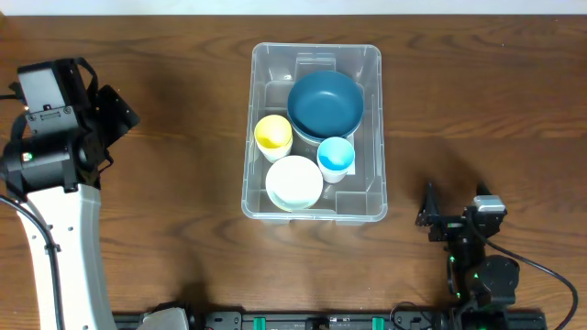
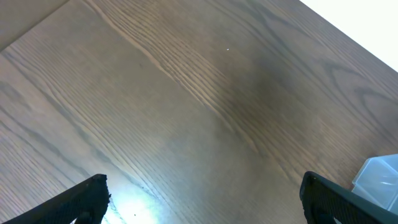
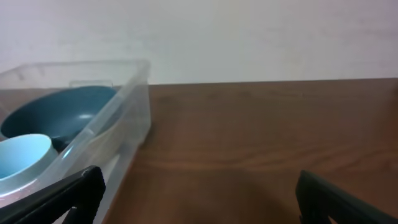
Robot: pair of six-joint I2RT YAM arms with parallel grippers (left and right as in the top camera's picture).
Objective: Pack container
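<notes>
The clear plastic container (image 1: 315, 48) stands at the table's middle. Inside it are a dark blue bowl (image 1: 326, 103), a yellow cup (image 1: 272, 134), a light blue cup (image 1: 336, 156) and a white bowl (image 1: 294, 181). My left gripper (image 1: 121, 115) hovers over bare wood far to the container's left, open (image 2: 205, 199) and holding nothing; a container corner (image 2: 379, 177) shows at its right edge. My right gripper (image 1: 456, 206) sits low by the front right, open (image 3: 199, 193) and empty. Its view shows the container wall (image 3: 134, 93), the blue bowl (image 3: 62, 112) and the light blue cup (image 3: 22, 155) to its left.
The dark wooden table (image 1: 165, 183) runs out to a pale wall at the back. The left arm's white link (image 1: 64, 247) crosses the front left corner. The arms' base rail (image 1: 312, 321) lines the front edge.
</notes>
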